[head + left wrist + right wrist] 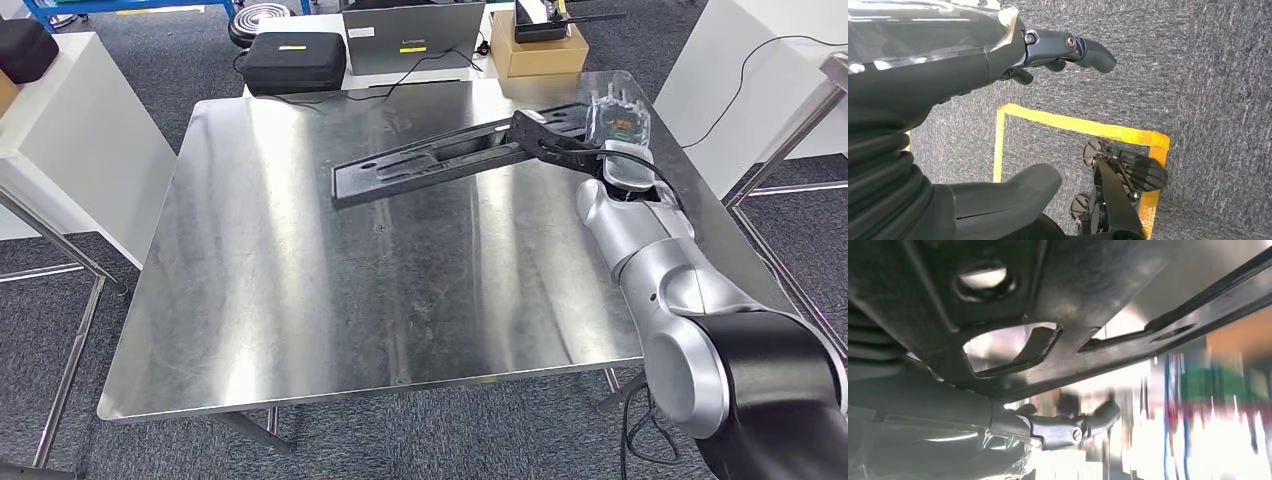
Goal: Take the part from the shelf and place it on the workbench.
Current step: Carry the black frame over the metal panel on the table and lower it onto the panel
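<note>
Well, the part (440, 158) is a long, flat black piece with slots and cut-outs, and it stretches over the far half of the steel workbench (300, 300). Its long axis runs slantwise: one end points toward the near left, stopping around the middle of the bench, and the other rises toward the far right corner, where the right hand (618, 125) is. The far end is lifted at the hand; whether the near-left stretch touches the steel or is clear of it, I cannot tell.

The right hand, wrapped in clear plastic, sits at that far right end with the silver right arm (650, 260) reaching up to it from the near right corner. In the right wrist view the underside of the part (1073, 295) fills the space just past the hand, and a dark finger (1073, 427) sticks out below it, fairly straight rather than curled. The hand is holding the part.

The left hand (998, 55) hangs down beside the body over grey carpet (1208, 75) with a yellow tape line (1083, 127) on it. Its fingers (1083, 50) are loosely extended, and nothing is in them.

Beyond the bench stand a black case (293, 60), a laptop (412, 38) and a cardboard box (538, 52).
</note>
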